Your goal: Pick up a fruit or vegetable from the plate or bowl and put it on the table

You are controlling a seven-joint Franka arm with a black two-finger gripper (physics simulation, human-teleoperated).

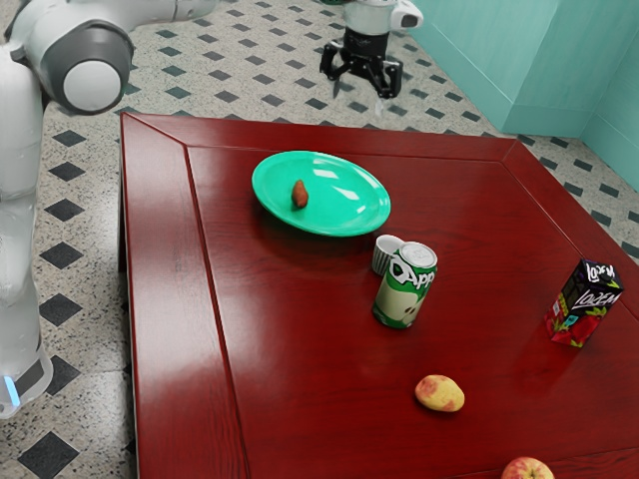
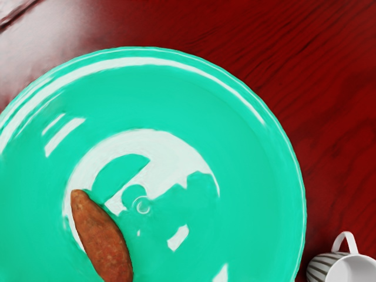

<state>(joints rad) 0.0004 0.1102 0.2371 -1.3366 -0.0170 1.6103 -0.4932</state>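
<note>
a glossy, grained red desk. the black gripper is raised — its jaws spread apart. a round, shiny green plate lies near a cylindrical can and striped mug. on the plate, off-centre — a rough, tapered brown sweet potato.

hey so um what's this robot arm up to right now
Its gripper is up in the air, open and holding nothing. A brown sweet potato lies on the green plate, not yet picked up. The job is to move a fruit or vegetable onto the red table, so that's probably its target.
</note>
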